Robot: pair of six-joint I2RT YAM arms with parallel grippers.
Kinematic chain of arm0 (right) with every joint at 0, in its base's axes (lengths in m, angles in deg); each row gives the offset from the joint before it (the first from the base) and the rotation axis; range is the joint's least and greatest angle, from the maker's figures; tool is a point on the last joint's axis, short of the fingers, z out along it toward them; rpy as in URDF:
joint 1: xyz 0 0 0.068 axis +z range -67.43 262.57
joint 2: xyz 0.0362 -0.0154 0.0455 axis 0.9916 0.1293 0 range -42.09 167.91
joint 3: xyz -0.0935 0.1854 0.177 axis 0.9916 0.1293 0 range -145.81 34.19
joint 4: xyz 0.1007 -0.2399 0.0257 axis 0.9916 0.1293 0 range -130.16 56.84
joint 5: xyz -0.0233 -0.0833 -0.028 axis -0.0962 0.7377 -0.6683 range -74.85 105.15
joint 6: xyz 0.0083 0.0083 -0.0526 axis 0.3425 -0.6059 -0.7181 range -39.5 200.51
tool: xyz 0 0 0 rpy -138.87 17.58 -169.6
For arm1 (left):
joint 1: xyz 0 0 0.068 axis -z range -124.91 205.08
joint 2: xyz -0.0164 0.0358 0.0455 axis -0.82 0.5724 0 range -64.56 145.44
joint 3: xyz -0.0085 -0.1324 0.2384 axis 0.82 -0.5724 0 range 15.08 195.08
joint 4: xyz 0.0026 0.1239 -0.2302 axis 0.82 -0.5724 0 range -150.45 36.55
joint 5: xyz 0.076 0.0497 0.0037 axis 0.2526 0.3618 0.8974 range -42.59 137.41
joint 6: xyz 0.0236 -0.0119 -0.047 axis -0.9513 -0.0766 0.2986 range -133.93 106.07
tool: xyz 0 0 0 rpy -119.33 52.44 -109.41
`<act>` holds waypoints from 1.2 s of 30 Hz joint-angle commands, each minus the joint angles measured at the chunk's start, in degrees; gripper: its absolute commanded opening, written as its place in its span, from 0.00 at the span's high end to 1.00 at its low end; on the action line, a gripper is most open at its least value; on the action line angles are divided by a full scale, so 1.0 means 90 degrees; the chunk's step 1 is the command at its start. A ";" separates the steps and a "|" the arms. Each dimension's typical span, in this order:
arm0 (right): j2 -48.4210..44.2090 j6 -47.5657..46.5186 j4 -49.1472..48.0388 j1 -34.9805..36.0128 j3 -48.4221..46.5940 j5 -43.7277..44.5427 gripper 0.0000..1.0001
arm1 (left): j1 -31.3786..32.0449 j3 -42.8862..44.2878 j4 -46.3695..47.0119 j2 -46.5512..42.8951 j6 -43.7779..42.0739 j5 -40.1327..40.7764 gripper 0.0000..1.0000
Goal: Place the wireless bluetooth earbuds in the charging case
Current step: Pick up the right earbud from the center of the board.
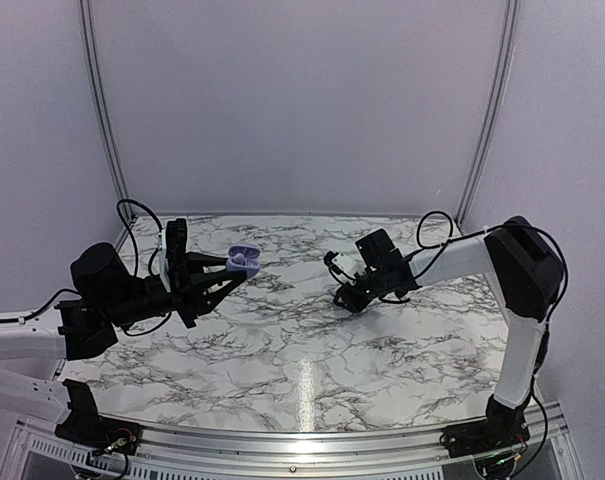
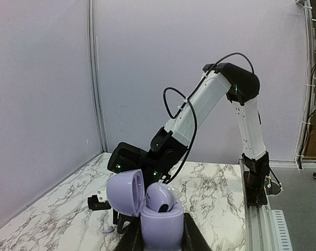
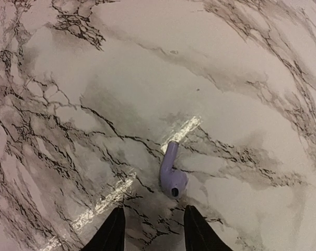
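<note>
The lilac charging case (image 2: pixel 160 225), lid open, is held clamped in the left gripper (image 1: pixel 227 270) above the table (image 1: pixel 302 360) at the left. A first earbud (image 2: pixel 160 197) appears already seated. The second earbud (image 3: pixel 172 175) lies on the table just beyond the right gripper (image 3: pixel 152 232), which is partly open and empty. It is yet to be grasped and inserted.

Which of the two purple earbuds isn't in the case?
The loose earbud on the marble table, just ahead of the open right gripper. The other earbud sits inside the open case held by the left gripper.
</note>
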 commanded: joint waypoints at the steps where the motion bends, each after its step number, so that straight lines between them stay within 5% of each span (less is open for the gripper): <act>1: 0.0320 -0.0213 -0.0211 -0.0064 -0.0319 0.0231 0.61 | 0.0014 -0.0040 0.0127 -0.0014 -0.0116 0.0050 1.00; 22: 0.0440 -0.0278 0.0068 -0.0077 -0.0606 0.0039 0.85 | 0.0013 -0.0261 -0.0032 -0.0263 -0.0384 0.0192 1.00; 36: -0.1729 0.0297 0.1153 -0.0012 -0.0682 -0.1743 0.93 | 0.0023 -0.0152 -0.1483 -0.0683 -0.1713 0.0215 1.00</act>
